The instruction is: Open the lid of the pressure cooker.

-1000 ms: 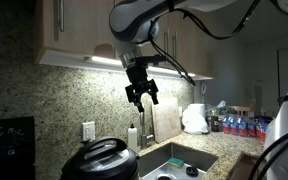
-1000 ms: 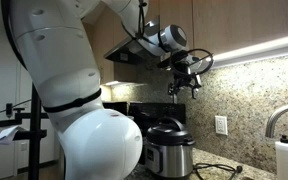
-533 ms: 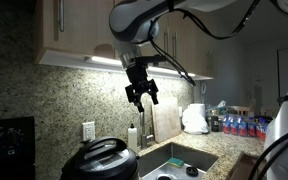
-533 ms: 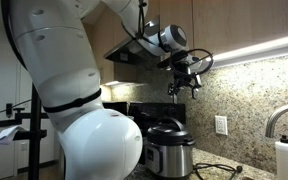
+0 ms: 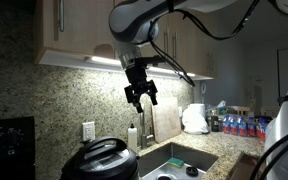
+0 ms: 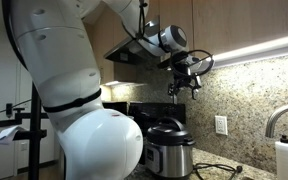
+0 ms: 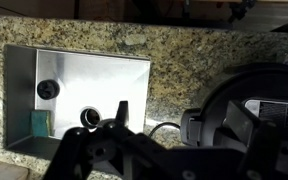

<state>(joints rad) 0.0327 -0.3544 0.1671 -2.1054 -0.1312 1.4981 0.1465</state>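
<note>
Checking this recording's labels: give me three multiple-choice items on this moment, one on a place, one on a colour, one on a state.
1. The pincer is: A touching the lid; B high up, clear of the pressure cooker; C inside the pressure cooker.
2. The lid is: A black; B red; C white.
3. The lid is: A closed on the pressure cooker; B lifted off; C held in the pincer.
Answers: 1 B, both exterior views show it in the air; 2 A, it looks black in every view; 3 A, it sits in place and the pincer hangs open, empty.
</note>
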